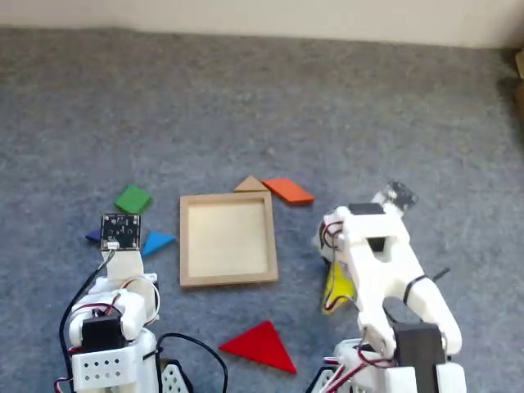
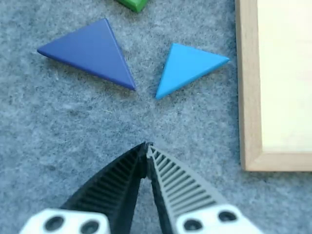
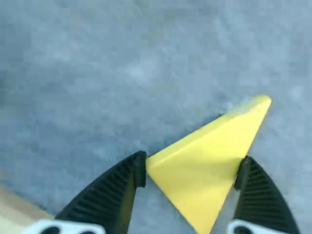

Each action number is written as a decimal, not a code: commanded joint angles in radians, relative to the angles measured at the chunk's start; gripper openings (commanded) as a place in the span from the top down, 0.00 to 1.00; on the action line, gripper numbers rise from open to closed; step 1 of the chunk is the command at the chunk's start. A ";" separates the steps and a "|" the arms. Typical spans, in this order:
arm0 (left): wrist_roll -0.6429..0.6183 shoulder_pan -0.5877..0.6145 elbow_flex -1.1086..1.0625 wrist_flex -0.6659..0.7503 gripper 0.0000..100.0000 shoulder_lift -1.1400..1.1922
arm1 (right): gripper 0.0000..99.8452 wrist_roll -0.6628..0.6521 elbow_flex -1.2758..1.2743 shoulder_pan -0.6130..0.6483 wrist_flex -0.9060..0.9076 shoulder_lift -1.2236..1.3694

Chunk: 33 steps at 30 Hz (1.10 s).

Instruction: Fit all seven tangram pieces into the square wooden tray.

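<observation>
While the left arm sits folded at the near left corner of the grey fabric-covered surface, its wrist points down at the ground left of the square wooden tray. The left fingers are pressed together tip to tip, holding nothing, over bare fabric. Just beyond their tips lie the dark blue triangle and the light blue triangle, near each other but apart, with a corner of the green square farther out. The light blue piece lies just beside the tray's left rim without touching it. The right arm stands to the right of the tray, its wrist bent downward. The right fingers are spread wide open with the yellow triangle between them, not yet clamped, one finger beside each of two edges. In the high view that piece shows tilted beneath the arm, right of the tray. All seven pieces are outside the tray, and its bare wooden floor shows from rim to rim. The tan triangle lies just beside the far rim, with the orange parallelogram just beside it near the far right corner. The red triangle lies near the front edge between the two arm bases. Open fabric stretches across the far half of the surface.
</observation>
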<state>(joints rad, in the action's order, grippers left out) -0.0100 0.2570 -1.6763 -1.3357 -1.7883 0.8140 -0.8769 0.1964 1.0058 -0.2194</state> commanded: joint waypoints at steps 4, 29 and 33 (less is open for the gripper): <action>-0.009 0.012 -0.019 -0.005 0.99 -0.033 | 0.72 0.000 0.016 -0.019 0.045 -0.087; -0.009 0.012 -0.019 -0.005 0.99 -0.033 | 0.91 -0.071 0.099 -0.025 0.045 0.194; -0.009 0.012 -0.019 -0.005 0.99 -0.033 | 0.96 -0.127 0.145 -0.045 0.047 0.194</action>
<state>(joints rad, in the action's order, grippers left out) -0.0100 0.2570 -1.6763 -1.3357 -1.7883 0.7541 -0.8063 0.1826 1.0610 -0.0552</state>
